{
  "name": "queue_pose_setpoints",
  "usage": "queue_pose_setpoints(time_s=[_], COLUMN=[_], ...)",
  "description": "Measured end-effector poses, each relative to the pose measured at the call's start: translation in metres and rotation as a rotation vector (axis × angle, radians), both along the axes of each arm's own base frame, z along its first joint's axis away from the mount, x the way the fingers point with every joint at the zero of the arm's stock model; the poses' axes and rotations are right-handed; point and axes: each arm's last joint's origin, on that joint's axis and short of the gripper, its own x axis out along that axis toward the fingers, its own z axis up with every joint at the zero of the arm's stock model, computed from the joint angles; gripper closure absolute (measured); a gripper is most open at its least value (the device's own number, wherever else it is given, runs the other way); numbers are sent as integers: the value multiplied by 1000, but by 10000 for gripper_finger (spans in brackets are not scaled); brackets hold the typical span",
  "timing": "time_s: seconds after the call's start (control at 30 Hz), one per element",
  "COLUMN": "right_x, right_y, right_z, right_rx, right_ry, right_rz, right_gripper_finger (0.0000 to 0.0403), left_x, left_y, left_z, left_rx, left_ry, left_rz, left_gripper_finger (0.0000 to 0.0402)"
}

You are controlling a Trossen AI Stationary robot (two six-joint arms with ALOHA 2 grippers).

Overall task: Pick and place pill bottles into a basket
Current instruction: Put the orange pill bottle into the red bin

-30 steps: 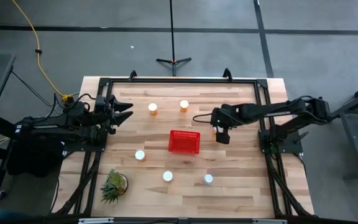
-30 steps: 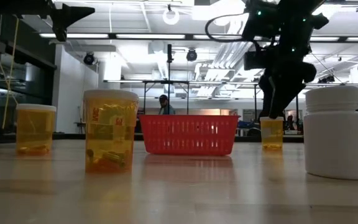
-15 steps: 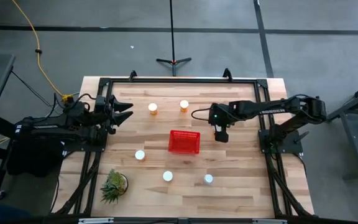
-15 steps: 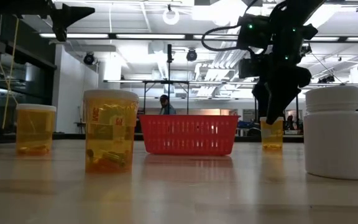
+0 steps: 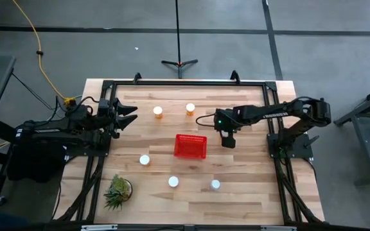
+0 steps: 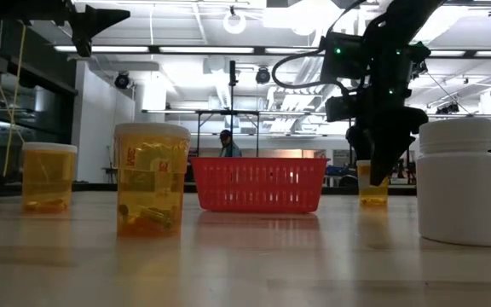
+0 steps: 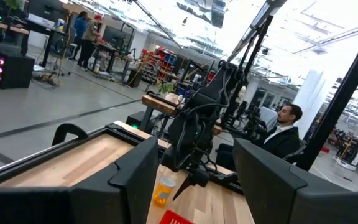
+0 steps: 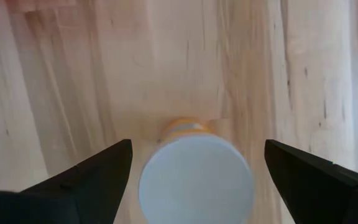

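One pill bottle, white cap up, stands on the table just right of the red basket. My right gripper is open above it, pointing down, one finger on each side of the cap with a gap on both sides. In the low view the fingers reach down to the bottle's top. Other bottles stand at the far side and the near side. My left gripper is open and waits at the table's left edge.
A small green plant stands at the near left corner. A black frame runs along the table's edges. In the low view a white bottle and two orange ones stand close to the camera.
My right gripper has gone down over the bottle beside the basket. Its fingers now reach the bottle's top. The bottle has stayed where it was.
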Motion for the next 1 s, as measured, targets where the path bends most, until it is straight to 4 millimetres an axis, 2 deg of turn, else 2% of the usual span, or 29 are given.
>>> queue_pose_setpoints(time_s=[1.0], right_x=[0], right_y=[0], right_z=[0], right_rx=[-4], right_ry=[6], right_rz=[6], right_gripper_finger=[131], left_x=[0], left_y=[0], left_z=[0], left_rx=[0], left_ry=[0], left_rz=[0], left_gripper_finger=[156])
